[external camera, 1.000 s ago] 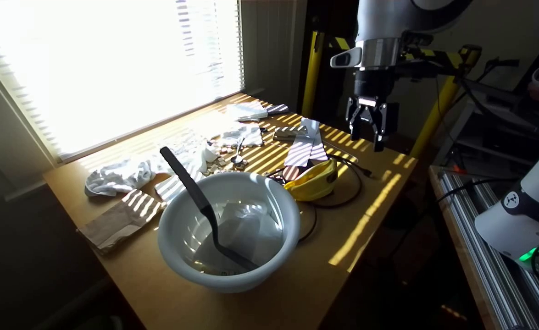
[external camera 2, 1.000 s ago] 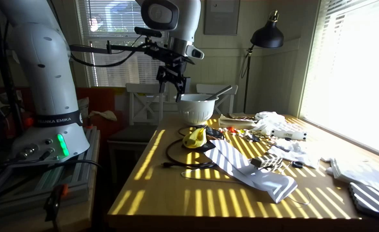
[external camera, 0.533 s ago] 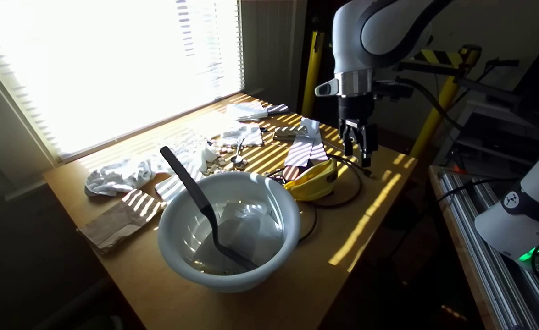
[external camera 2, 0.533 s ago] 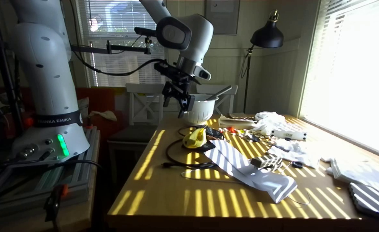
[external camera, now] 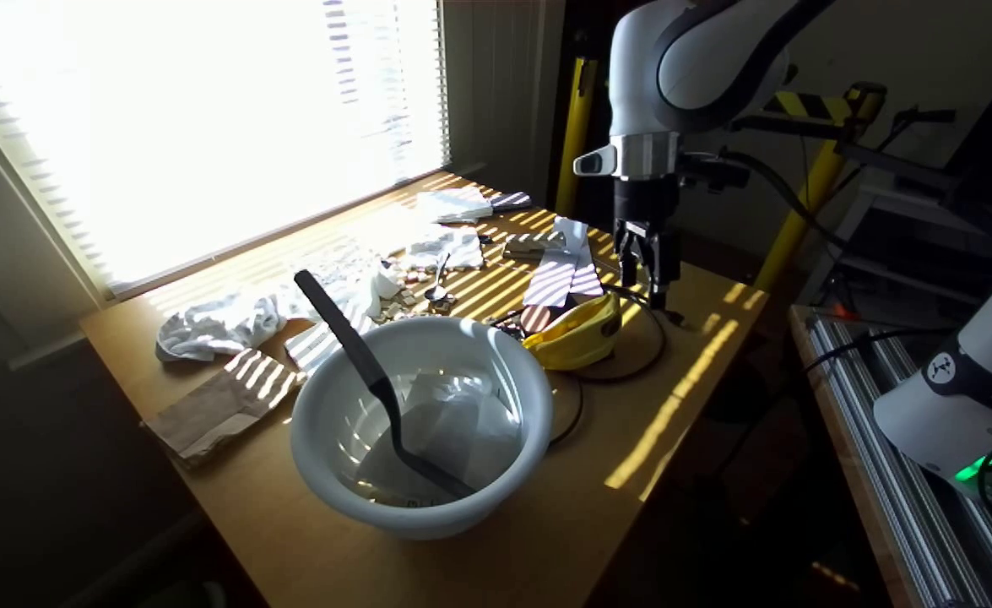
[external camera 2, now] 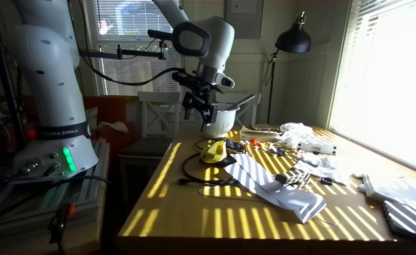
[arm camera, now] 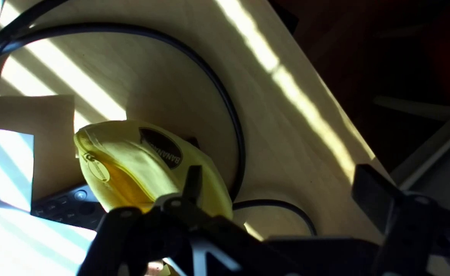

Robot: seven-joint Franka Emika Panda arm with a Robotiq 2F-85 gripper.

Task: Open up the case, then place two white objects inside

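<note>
Here, foremost, one wooden table (external camera: pixel 580 481), mid-frame in an exterior view. One pale bowl (external camera: pixel 415 522), lower centre there. One black gripper (arm camera: pixel 282 188), jaws spread wide, pinching nothing I can see. One yellow case (arm camera: pixel 152 168), on the table: in the wrist view its long axis slants from upper left to lower right, lower end partly behind the jaw at frame left. It lies left of the gap, so a shift that way seems needed before gripping. One zip pull (arm camera: pixel 99 170), centre left.
</note>
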